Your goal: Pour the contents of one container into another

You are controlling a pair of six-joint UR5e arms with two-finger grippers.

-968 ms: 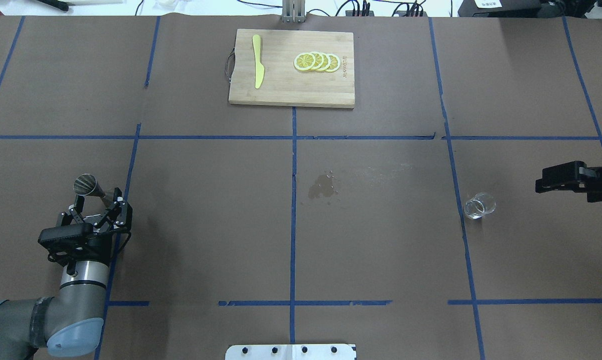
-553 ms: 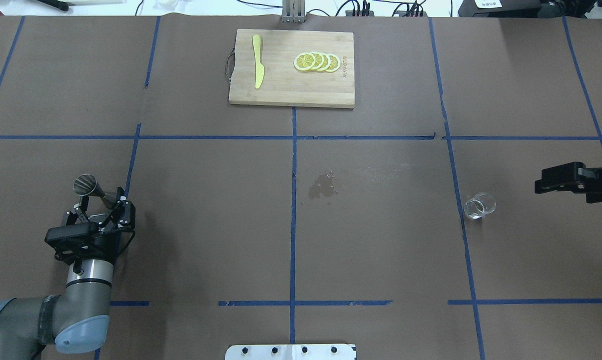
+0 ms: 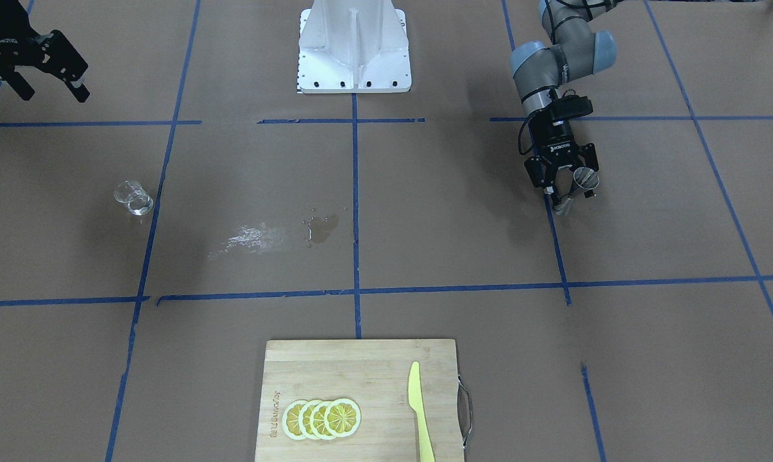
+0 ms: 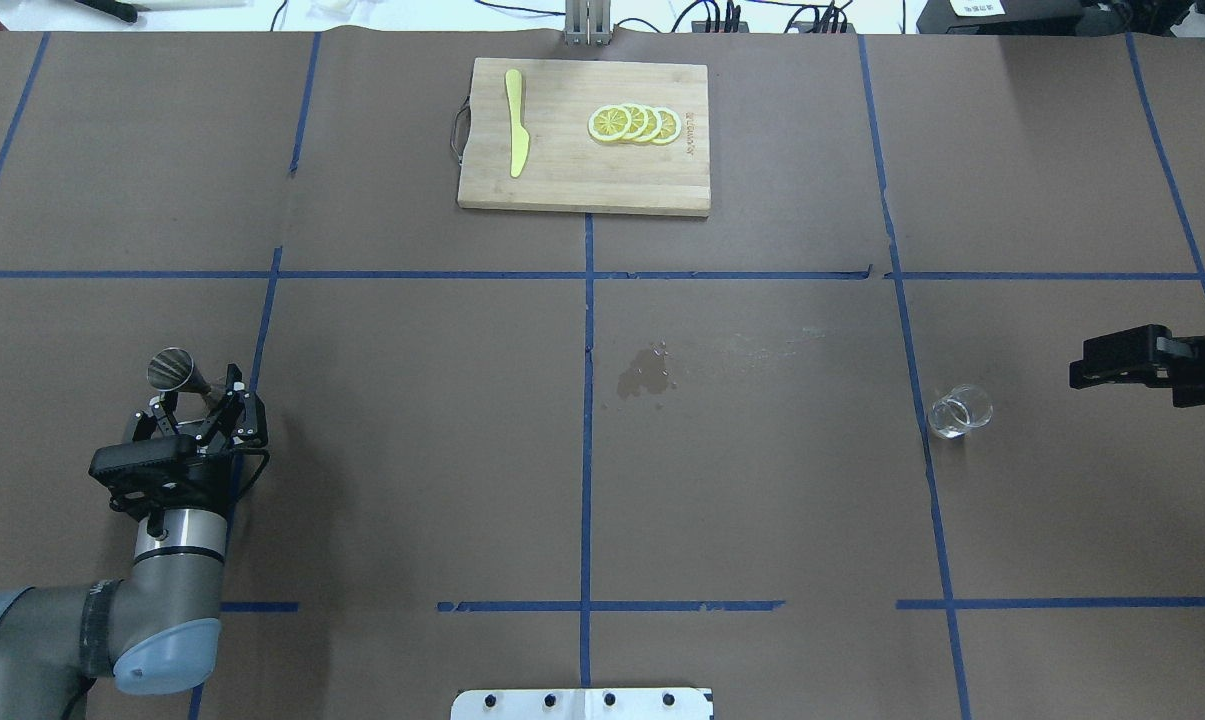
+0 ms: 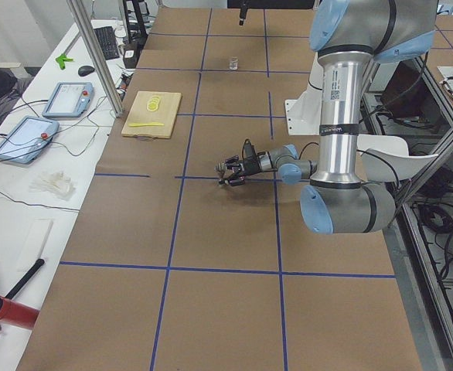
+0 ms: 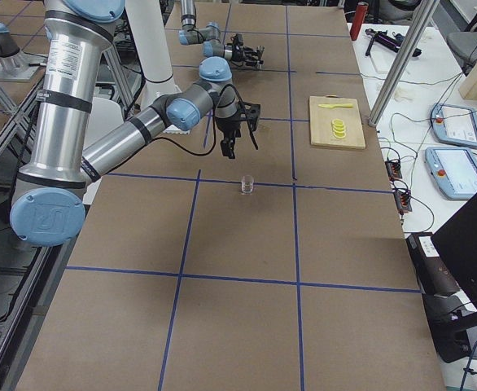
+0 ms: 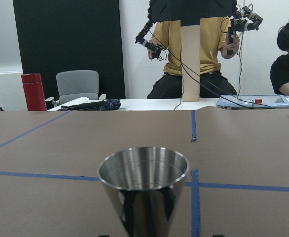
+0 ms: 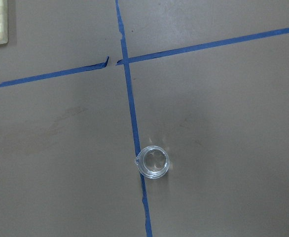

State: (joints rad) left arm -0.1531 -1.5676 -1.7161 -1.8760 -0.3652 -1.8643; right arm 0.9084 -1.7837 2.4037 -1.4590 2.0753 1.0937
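Brown papered table (image 4: 412,450): left gripper (image 4: 200,400) at lower left is closing around jigger (image 4: 177,371) at its waist, light, rigid, slick steel; glass cup (image 4: 959,411) fragile; right gripper (image 3: 46,67) open, empty.

Jigger (image 7: 143,185) base cut off (wrist view's bottom edge).

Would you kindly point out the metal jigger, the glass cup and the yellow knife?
metal jigger (image 4: 171,368): overhead exterior view, on its open upper cone.
glass cup (image 4: 958,411): overhead exterior view, on its clear wall.
yellow knife (image 4: 515,120): overhead exterior view, mid-length, on the cutting board.
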